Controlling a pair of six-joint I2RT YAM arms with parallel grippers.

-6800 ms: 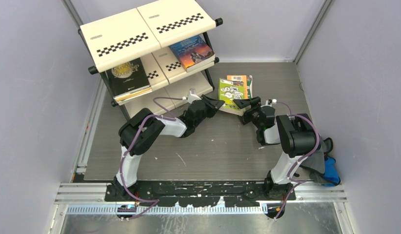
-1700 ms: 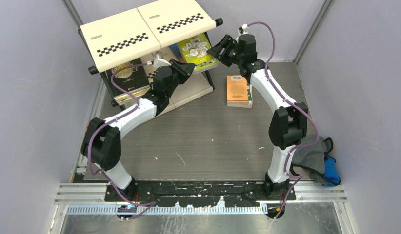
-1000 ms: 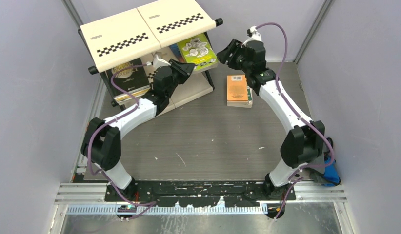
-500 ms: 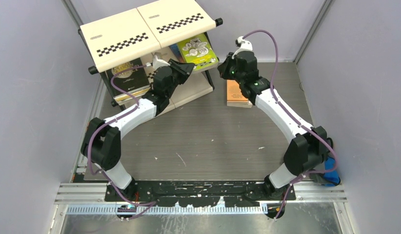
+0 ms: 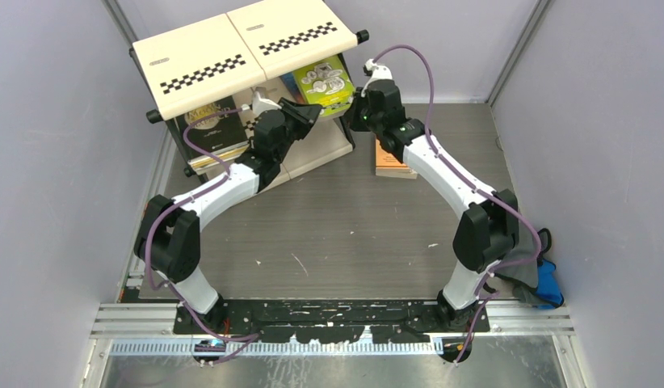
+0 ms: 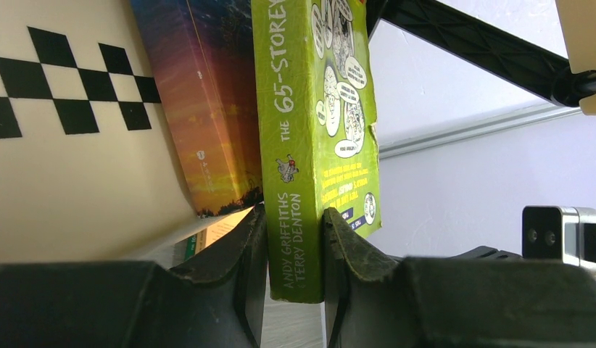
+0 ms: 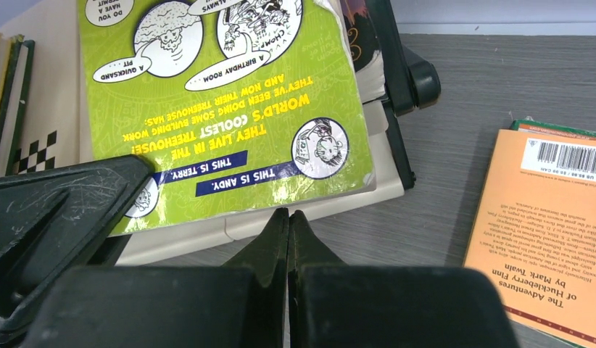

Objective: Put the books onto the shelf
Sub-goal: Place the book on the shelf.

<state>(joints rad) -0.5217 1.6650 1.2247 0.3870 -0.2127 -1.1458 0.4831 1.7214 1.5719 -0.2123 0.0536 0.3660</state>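
- The left gripper (image 6: 295, 239) is clamped at a narrow gap on the spine end of the lime green book (image 6: 317, 145). One dark finger (image 6: 253, 243) presses the side nearer the shelf panel and the other presses the cartoon cover.
- The book stands on edge in the left wrist view and leans against the blue book (image 6: 208, 109) at its 9 o'clock. The blue book in turn lies against the cream checkered panel of the shelf (image 6: 63, 145).
- The right gripper (image 7: 288, 215) is fully closed, pad against pad, and holds nothing. Its tip sits just below the lower edge of the lime green book's back cover (image 7: 222, 94), near the shelf's cream lip, and I cannot tell whether it touches.
- From above, the left gripper (image 5: 308, 109) reaches the middle tier from 7 o'clock. The right gripper (image 5: 355, 113) comes in at the lime green book's (image 5: 329, 81) 4 o'clock corner.
- The lime green book rests on the middle tier's right half, under the top panel of the shelf (image 5: 232, 48).
- A dark green-and-gold book (image 5: 208, 121) lies on the left half of that tier.
- The orange book (image 7: 549, 232) lies flat on the table (image 5: 337, 234), at 4 o'clock from the right gripper and partly under its forearm.
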